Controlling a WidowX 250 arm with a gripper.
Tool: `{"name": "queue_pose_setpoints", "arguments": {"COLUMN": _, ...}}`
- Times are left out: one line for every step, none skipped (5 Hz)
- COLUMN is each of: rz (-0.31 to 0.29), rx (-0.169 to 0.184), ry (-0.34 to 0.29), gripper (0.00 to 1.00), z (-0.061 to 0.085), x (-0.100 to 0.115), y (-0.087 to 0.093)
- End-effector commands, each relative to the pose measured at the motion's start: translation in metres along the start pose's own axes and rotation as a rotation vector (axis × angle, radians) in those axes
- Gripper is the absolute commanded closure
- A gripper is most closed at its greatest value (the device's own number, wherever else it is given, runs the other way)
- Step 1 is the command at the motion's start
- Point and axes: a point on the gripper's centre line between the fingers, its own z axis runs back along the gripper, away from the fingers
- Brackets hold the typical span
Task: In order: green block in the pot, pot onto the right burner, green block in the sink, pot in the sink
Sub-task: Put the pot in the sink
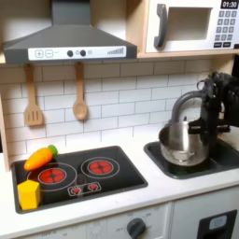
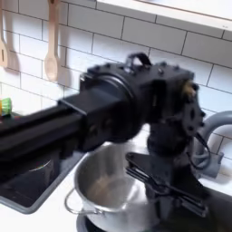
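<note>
Pot (image 1: 182, 145) hanging over sink (image 1: 222, 159), tool (image 2: 172, 181) clamping rim at 3 o'clock; lowering level, releasing once seated.

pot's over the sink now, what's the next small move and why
Probably lower the pot straight down, then open the jaws. In the first exterior view the gripper holds it by the rim over the sink, apparently not yet resting on the basin floor.
</note>
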Motion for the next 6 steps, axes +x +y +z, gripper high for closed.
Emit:
{"name": "queue_pose_setpoints", "arguments": {"rz": -0.042, "rx": -0.014, "ry": -0.043, "gripper": 1.00, "z": -0.015, "x": 0.012, "y": -0.021}}
{"name": "queue_pose_setpoints", "arguments": {"rz": -0.064, "rx": -0.036, "ry": -0.036, "gripper": 1.00, "z": -0.027, "x": 0.017, "y": -0.026}}
{"name": "queue_pose_setpoints", "arguments": {"rz": -0.069, "rx": -0.038, "ry": -0.017, "gripper": 1.00, "z": -0.042, "x": 0.020, "y": -0.028}}
{"name": "queue_pose_setpoints", "arguments": {"rz": -0.075, "rx": -0.044, "ry": -0.019, "gripper": 1.00, "z": -0.049, "x": 0.026, "y": -0.027}}
{"name": "queue_pose_setpoints", "arguments": {"rz": -0.085, "rx": -0.047, "ry": -0.023, "gripper": 1.00, "z": -0.052, "x": 0.031, "y": -0.028}}
{"name": "queue_pose_setpoints", "arguments": {"rz": -0.113, "rx": -0.053, "ry": -0.019, "gripper": 0.00, "z": -0.051, "x": 0.031, "y": -0.028}}
